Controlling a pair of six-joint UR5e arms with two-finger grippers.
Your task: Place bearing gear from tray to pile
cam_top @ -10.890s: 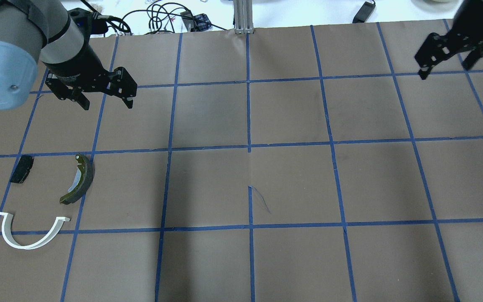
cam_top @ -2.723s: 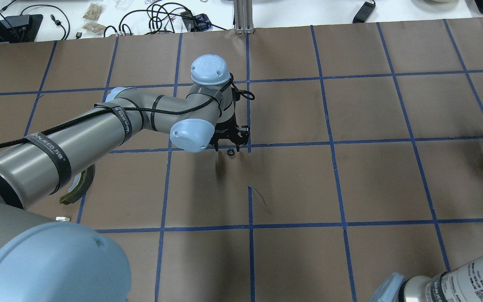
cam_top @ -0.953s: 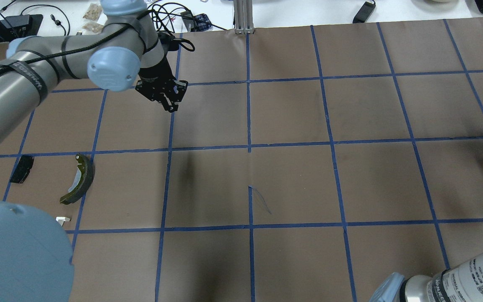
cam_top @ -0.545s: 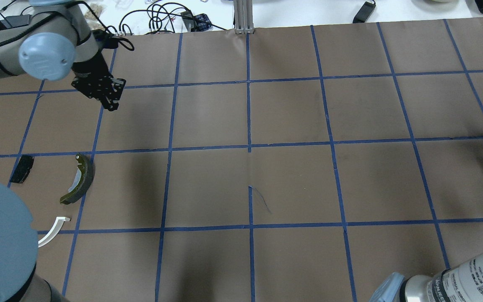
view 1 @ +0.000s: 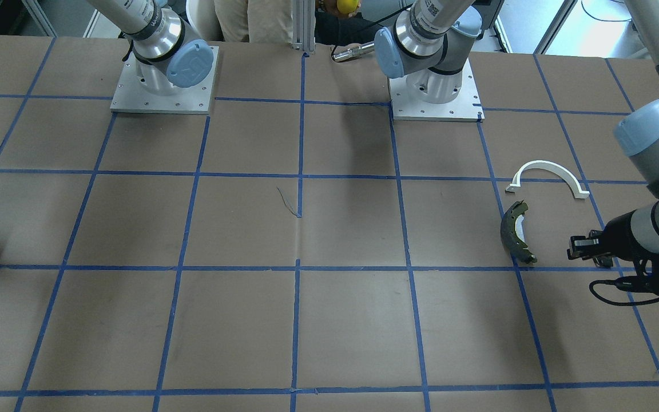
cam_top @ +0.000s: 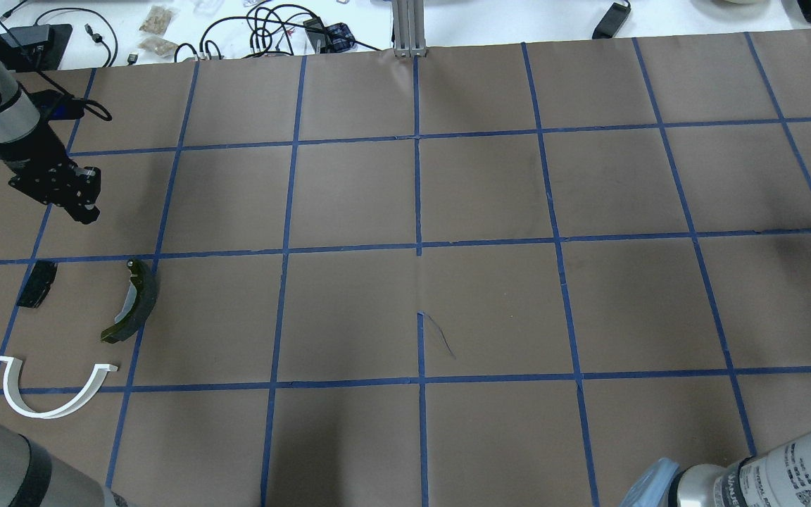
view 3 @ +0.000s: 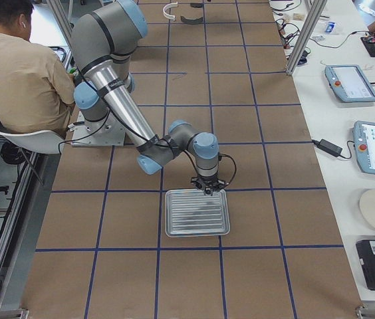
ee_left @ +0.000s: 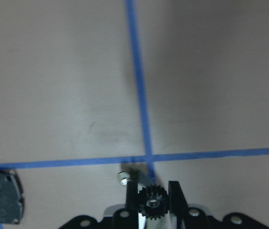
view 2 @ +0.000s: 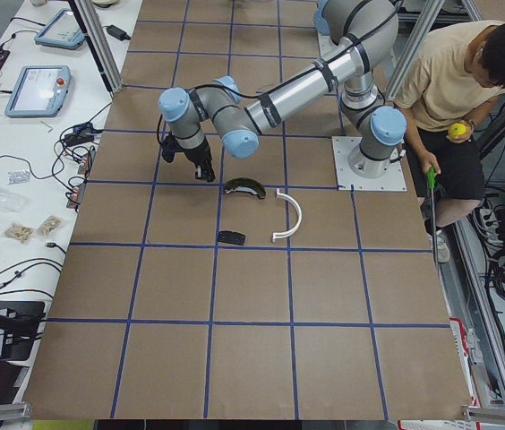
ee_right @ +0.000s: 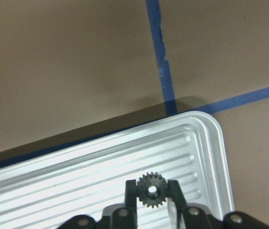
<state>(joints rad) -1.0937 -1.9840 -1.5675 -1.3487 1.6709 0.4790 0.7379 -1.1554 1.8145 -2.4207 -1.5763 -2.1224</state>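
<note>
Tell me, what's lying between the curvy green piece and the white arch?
Nothing: only bare brown paper separates the brake shoe from the white arch, clearest in the overhead view.

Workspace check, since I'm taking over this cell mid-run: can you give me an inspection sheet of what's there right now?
surface: table covered in brown paper with a blue tape grid.
job's things: tray at the robot's right end; brake shoe, white arch, brake pad grouped at its left.
clutter: nothing seen on the paper.
grippers: left gripper shut on a bearing gear, above the paper near the brake pad; right gripper shut on a second gear over the tray.
cables: black cable looped at the left wrist.
surroundings: seated person by the robot's bases; tablets on the side bench.
</note>
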